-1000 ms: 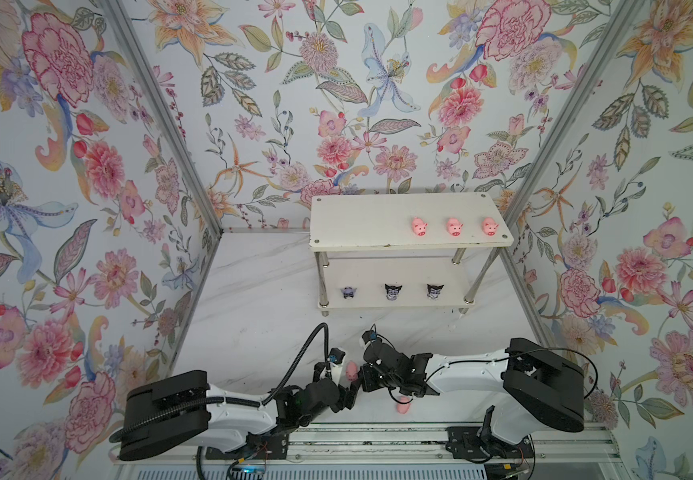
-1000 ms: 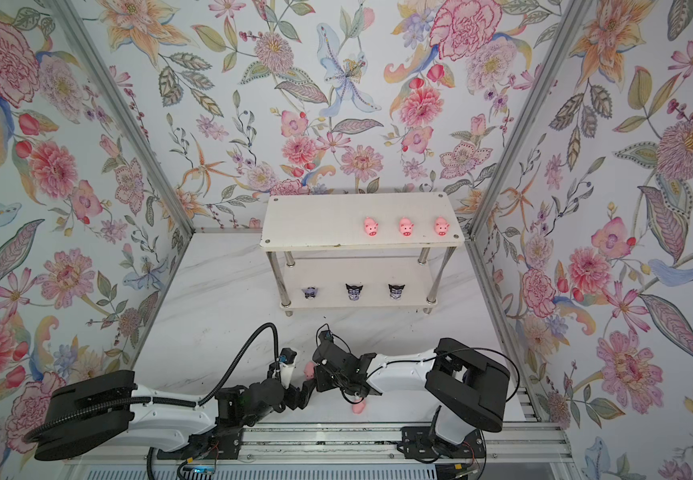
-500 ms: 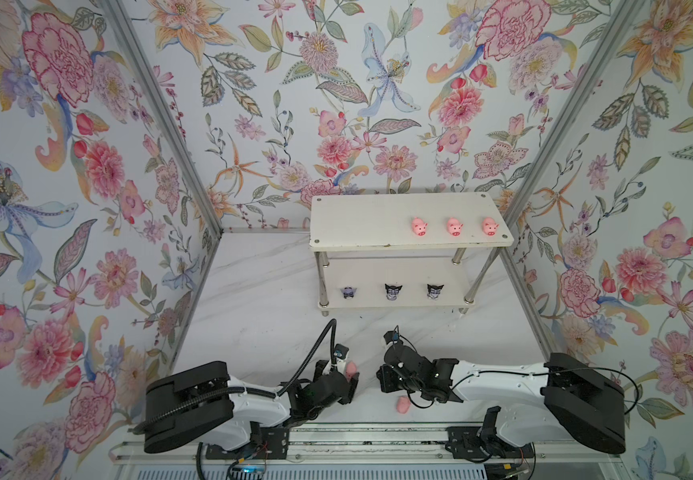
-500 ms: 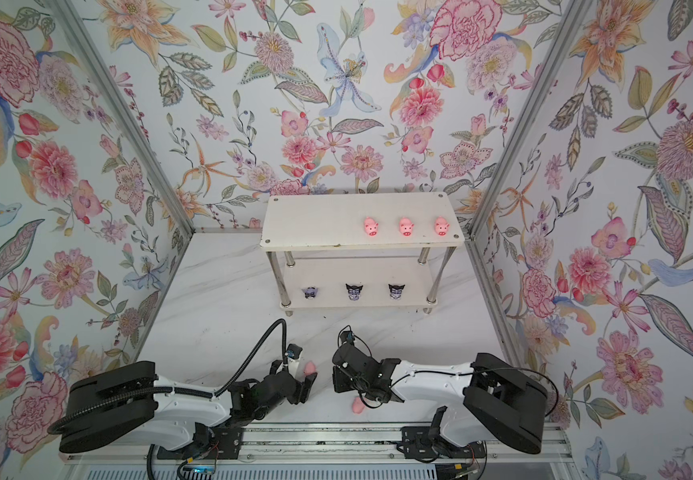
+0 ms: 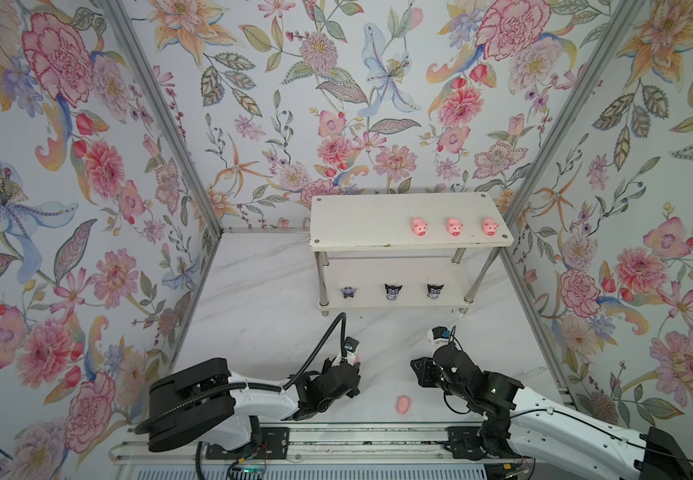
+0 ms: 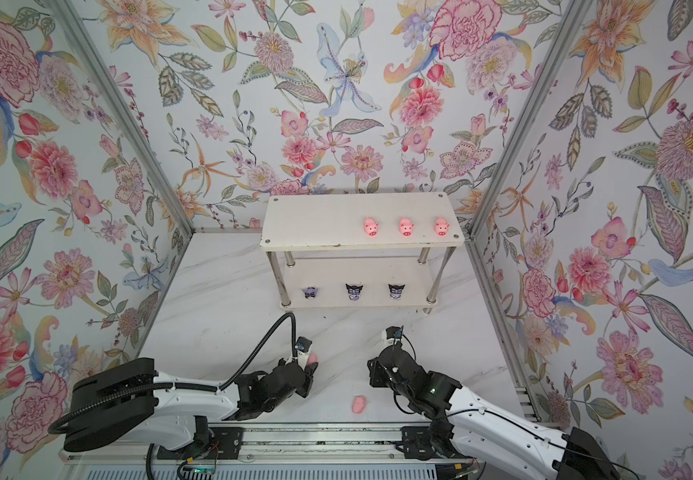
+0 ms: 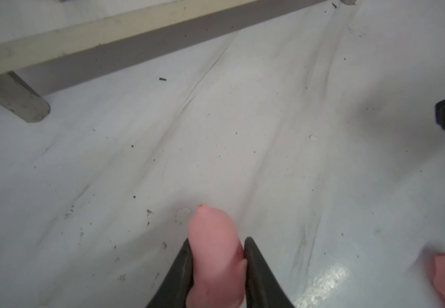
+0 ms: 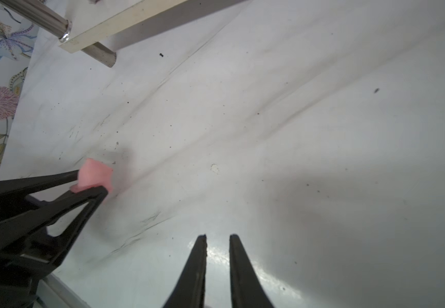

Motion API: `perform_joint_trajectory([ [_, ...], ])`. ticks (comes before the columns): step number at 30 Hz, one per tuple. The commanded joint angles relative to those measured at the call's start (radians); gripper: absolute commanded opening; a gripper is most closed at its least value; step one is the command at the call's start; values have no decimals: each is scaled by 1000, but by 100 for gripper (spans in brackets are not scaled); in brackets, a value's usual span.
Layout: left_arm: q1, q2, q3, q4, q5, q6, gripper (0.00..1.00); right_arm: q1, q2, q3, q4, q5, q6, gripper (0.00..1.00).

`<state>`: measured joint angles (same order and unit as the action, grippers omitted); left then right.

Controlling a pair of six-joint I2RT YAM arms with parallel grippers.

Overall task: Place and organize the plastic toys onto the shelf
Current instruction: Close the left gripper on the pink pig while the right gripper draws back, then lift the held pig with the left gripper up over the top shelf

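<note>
A: Which step?
B: Pick-up. Left fingers (image 7: 258, 272) clamp a pig (image 7: 213, 234); right fingers (image 8: 197, 266) are narrow and empty. A spare pig (image 5: 403, 404) lies on the worktop (image 5: 261, 299), lower centre in both top views.
A: Next?
B: Probably lift it to the shelf (image 5: 361, 220), top board, left of the pig row (image 5: 454, 226).

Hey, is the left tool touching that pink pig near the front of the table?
Touching. The left wrist view shows the left tool with both jaws pressed against the sides of the pink pig, and no gap on either side.
</note>
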<state>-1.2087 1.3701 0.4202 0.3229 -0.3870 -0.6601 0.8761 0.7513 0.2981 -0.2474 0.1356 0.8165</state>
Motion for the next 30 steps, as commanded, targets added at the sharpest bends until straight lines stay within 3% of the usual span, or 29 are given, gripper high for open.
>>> perform_joint_trajectory([
  [1,15,-83,142,-181,-81,97,28,-48,-5,-27,-67,-42,-71,19],
  [7,41,-132,457,-411,-199,216,25,-101,24,-68,-20,-59,-181,17],
  [15,84,-16,899,-608,-280,282,28,-151,-8,-108,77,-138,-255,17],
  [21,204,96,1139,-695,-220,271,26,-181,-7,-113,77,-211,-267,17],
  [30,250,365,1522,-857,-228,306,25,-189,-69,-126,53,-236,-265,17],
])
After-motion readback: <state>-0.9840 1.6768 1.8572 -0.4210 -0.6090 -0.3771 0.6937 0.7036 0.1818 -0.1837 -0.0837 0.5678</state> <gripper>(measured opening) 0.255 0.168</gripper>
